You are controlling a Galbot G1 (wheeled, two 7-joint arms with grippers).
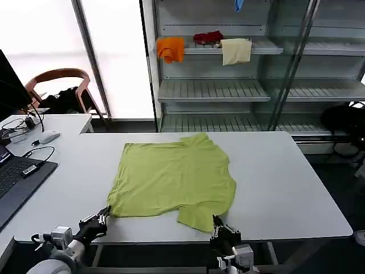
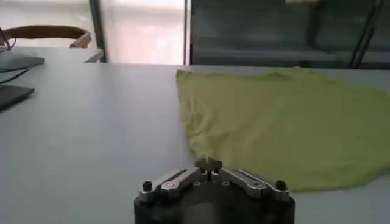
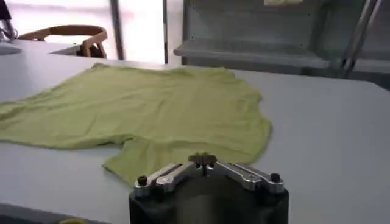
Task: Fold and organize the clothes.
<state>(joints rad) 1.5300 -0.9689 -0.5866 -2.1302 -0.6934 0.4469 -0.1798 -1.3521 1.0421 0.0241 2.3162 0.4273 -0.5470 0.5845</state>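
Both claws, my left gripper and right gripper, look pressed together; grabbing the T-shirt crookedly could bunch it.

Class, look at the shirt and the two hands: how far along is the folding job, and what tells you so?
Early stage. Done: the T-shirt lies spread flat on the table, one sleeve toward the near edge. In hand: the left hand grips the shirt's near left corner; the right hand sits by the near sleeve, both shut. Left: no fold shows, so all folding and tidying remain.
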